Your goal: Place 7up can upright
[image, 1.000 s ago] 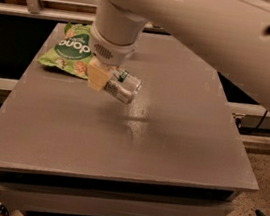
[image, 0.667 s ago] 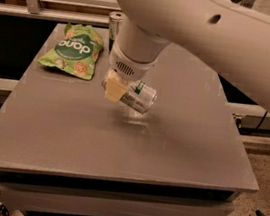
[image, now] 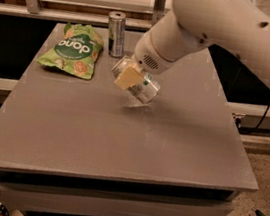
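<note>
The 7up can, silver-white with green marks, is held on its side, tilted, a little above the middle of the grey table. My gripper is shut on the 7up can, with a cream-coloured fingertip across its near side. The white arm comes in from the upper right and hides the can's far side.
A taller, slimmer dark-silver can stands upright at the table's back edge, just left of the gripper. A green snack bag lies at the back left. A rail and shelf run behind the table.
The arm has swung so the back of the table now shows, revealing the slim can. The 7up can stays held, tilted, above the table's middle.
</note>
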You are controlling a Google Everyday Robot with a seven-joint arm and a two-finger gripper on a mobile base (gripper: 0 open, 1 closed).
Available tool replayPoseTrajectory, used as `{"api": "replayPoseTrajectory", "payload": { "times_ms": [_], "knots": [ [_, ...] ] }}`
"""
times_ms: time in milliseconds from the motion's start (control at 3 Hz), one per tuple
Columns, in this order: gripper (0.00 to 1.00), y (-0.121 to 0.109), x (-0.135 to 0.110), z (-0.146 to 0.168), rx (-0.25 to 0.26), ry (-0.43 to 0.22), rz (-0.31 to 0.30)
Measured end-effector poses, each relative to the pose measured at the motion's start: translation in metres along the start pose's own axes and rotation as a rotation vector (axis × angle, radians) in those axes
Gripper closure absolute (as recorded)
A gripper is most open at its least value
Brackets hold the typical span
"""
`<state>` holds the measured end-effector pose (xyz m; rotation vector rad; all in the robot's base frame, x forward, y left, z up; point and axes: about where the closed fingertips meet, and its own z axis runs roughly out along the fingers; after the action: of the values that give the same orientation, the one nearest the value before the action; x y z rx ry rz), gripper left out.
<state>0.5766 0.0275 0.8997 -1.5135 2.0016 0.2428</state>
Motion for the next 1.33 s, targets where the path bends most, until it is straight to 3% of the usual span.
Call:
{"api": "replayPoseTrajectory", "payload": {
  "times_ms": [333, 1000, 1333],
  "knots": [
    [1.00, -0.012, 0.004, -0.002, -0.081, -0.187, 0.026],
    [1.00, 0.000, -0.015, -0.023, -0.311, -0.695, 0.074],
    [1.00, 0.006, -0.026, -0.041, -0.376, -0.885, 0.093]
  ]
}}
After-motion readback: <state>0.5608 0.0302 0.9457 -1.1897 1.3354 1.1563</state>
